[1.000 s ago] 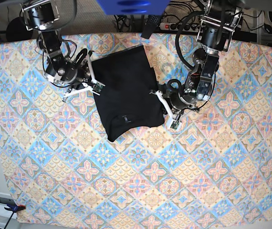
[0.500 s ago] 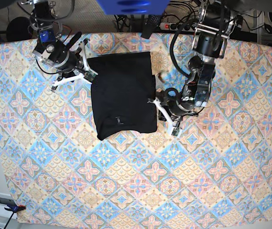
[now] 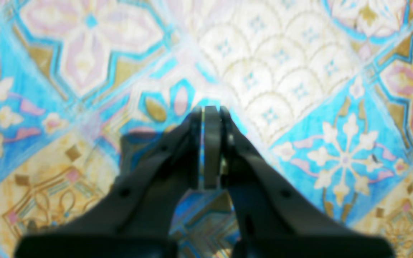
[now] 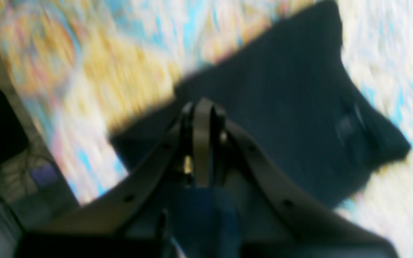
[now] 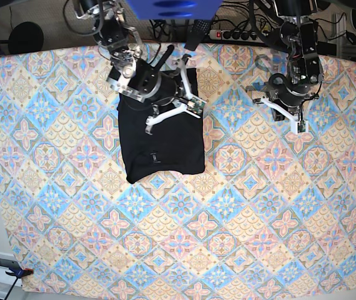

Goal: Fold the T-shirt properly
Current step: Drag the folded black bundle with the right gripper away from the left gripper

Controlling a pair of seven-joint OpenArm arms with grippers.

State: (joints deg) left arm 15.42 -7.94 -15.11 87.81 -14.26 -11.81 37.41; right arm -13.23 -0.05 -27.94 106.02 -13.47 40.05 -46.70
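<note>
While my right gripper (image 5: 193, 105) is swinging in over the top of the black T-shirt (image 5: 162, 144) with jaws pressed together on nothing, my left gripper (image 5: 296, 124), also closed and empty, is pulling away over the patterned tablecloth (image 5: 240, 212); the shirt is lying as a folded rectangle, so I judge the folding nearly done

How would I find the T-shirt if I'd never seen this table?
Look at the patterned tablecloth, toward its far edge. The T-shirt lies there folded into a rectangle. It is the only plain black thing on all those colourful tiles.
</note>
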